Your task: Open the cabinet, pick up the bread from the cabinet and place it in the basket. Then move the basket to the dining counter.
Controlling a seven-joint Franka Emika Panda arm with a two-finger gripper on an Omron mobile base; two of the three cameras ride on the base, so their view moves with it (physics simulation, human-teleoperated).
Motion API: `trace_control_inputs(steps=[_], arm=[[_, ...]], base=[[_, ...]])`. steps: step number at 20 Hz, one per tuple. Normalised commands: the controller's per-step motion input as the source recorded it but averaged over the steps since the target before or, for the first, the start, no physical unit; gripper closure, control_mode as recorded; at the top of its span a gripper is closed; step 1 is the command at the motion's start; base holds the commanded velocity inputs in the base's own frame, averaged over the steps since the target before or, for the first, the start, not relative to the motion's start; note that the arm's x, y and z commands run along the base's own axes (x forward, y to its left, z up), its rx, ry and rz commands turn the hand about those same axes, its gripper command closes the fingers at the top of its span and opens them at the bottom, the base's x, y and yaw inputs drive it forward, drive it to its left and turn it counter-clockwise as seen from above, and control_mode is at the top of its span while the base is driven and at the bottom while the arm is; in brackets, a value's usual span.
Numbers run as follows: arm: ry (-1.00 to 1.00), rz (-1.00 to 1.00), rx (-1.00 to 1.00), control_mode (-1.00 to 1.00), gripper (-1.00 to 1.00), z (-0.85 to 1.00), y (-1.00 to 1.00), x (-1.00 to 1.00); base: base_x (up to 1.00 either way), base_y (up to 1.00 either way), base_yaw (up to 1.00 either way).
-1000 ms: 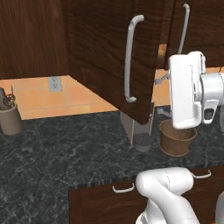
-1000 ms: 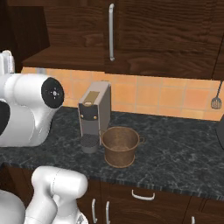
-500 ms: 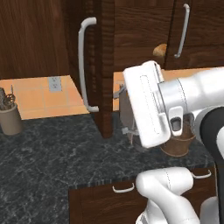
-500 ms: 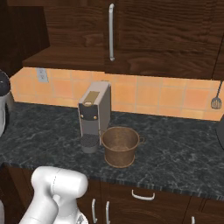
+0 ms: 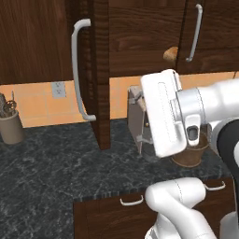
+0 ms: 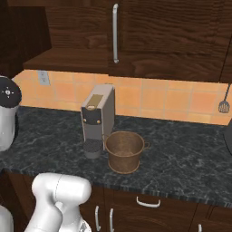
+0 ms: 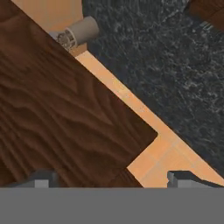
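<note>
The dark wood cabinet's left door (image 5: 99,70) stands swung out, edge-on to me, with its curved silver handle (image 5: 79,70) facing left. Inside the cabinet, the small tan bread (image 5: 171,53) peeks from behind the shut right door (image 5: 205,32). The brown woven basket (image 6: 124,151) sits on the black counter beside the coffee machine (image 6: 97,118); in the left base view my arm covers most of the basket (image 5: 190,156). My gripper (image 7: 111,181) is open, its fingertips (image 7: 41,179) wide apart with nothing between them, facing the wood door face (image 7: 65,113). The dining counter is out of view.
A grey utensil cup (image 5: 10,123) stands at the far left of the black speckled counter (image 6: 181,136). A spatula (image 6: 223,103) hangs on the orange tiled wall at the right. Low drawers with small handles (image 5: 130,201) run below the counter edge.
The left cabinet door has swung further open, its handle moving left. My arm has swung left across the left base view, covering the basket.
</note>
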Motion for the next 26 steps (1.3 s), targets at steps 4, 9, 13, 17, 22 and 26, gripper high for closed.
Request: trace_control_inputs(steps=[4, 9, 13, 17, 22, 26], arm=[[0.01, 0.00, 0.18, -1.00, -1.00, -0.44, -1.00, 1.00], [-0.07, 0.02, 0.00, -1.00, -1.00, -0.87, -0.93, 0.84], [-0.41, 0.08, -0.36, -1.00, -1.00, -0.70, -0.48, 0.16], [-0.70, 0.10, -0.69, -1.00, -1.00, -0.26, -0.32, 0.03], [-0.63, 0.12, -0.75, -1.00, -1.00, -0.11, -0.39, 0.35], [-0.33, 0.05, -0.90, -1.00, -1.00, 0.06, -0.31, 0.67]], base=[[0.00, 0.00, 0.00], [0.00, 0.00, 0.00], [0.00, 0.00, 0.00], [0.00, 0.00, 0.00], [0.00, 0.00, 0.00], [0.00, 0.00, 0.00]])
